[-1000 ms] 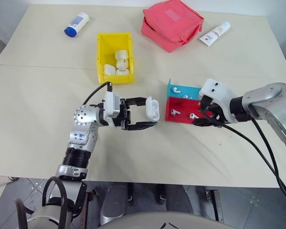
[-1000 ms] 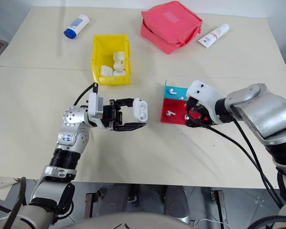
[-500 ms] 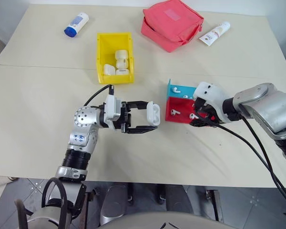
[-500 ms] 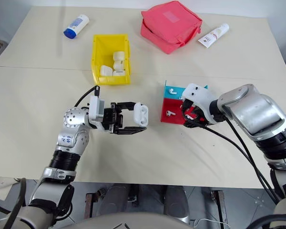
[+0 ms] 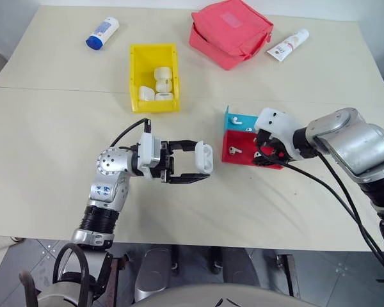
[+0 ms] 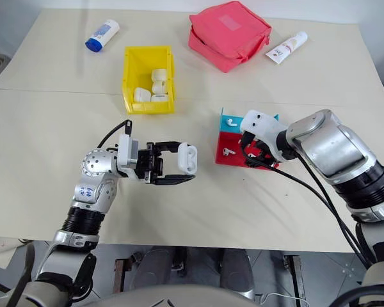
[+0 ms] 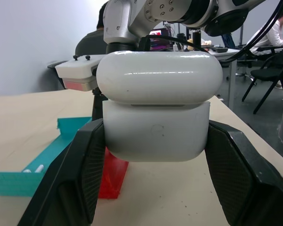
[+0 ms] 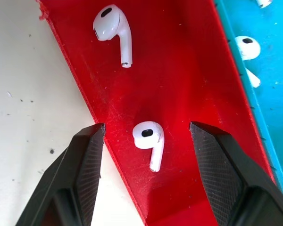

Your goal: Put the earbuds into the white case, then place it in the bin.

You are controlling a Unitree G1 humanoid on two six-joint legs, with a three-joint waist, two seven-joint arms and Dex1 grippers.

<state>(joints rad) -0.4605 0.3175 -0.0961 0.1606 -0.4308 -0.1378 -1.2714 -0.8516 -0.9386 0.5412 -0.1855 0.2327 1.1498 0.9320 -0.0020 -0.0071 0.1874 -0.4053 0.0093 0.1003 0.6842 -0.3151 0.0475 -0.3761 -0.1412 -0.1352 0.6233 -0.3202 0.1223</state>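
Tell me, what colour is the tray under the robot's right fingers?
Red. The tray shows best in the right wrist view.

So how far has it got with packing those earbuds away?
Early. The left gripper holds the white case, lid ajar. The open right gripper straddles one earbud in the red tray. Left: loading the earbuds, then taking the case to the yellow bin.

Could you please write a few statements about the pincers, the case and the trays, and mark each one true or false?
1. The left pincer grips the white case. True.
2. The right pincer is shut on an earbud. False: its fingers stand open either side of an earbud lying in the red tray.
3. The yellow bin already holds white cases. True.
4. The blue tray is empty. False: it holds earbuds.
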